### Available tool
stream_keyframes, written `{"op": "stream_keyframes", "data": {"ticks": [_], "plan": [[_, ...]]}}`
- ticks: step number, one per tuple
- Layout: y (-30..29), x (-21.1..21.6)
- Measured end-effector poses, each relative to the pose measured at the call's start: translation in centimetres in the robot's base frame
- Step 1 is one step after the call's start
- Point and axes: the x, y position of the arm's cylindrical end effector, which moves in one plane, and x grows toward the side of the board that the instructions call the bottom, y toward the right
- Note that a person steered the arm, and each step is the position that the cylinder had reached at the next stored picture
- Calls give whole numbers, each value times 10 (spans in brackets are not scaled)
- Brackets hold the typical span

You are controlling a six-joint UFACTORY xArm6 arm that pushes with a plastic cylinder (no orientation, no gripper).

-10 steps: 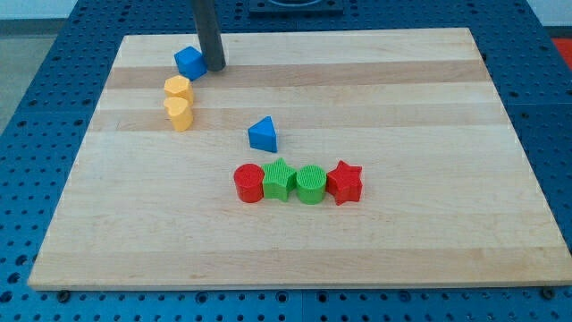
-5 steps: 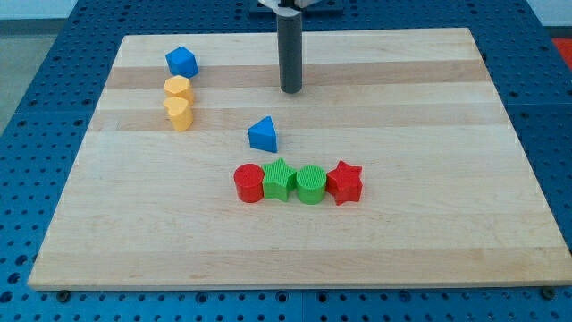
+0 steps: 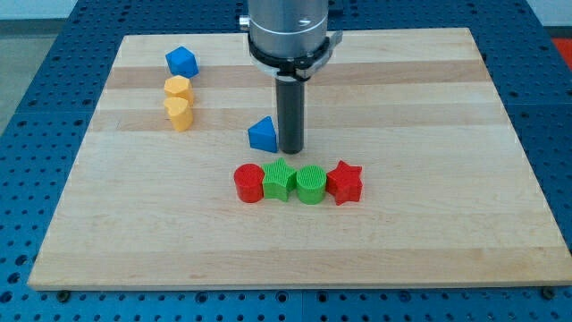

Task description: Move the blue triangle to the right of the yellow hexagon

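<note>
The blue triangle [image 3: 261,134] lies near the middle of the wooden board [image 3: 429,206]. My tip [image 3: 291,148] stands just at the triangle's right side, touching or almost touching it. The yellow hexagon [image 3: 177,88] sits at the view's upper left, well left of the triangle, with a yellow heart-like block [image 3: 179,113] right below it and a blue pentagon-like block [image 3: 181,62] above it.
A row of blocks lies below the triangle: a red cylinder [image 3: 248,183], a green block [image 3: 279,180], a green cylinder [image 3: 310,184] and a red star [image 3: 344,182]. The arm's grey body [image 3: 288,31] hangs over the board's top middle.
My tip moved from beside the blue pentagon at the upper left, across the top, then down to the blue triangle's right side. The pentagon shifted slightly up-left early on.
</note>
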Motion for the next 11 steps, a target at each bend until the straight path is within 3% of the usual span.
{"op": "stream_keyframes", "data": {"ticks": [3, 4, 6, 7, 11], "plan": [[-83, 0], [-86, 0], [16, -3], [30, -9], [-6, -8]]}}
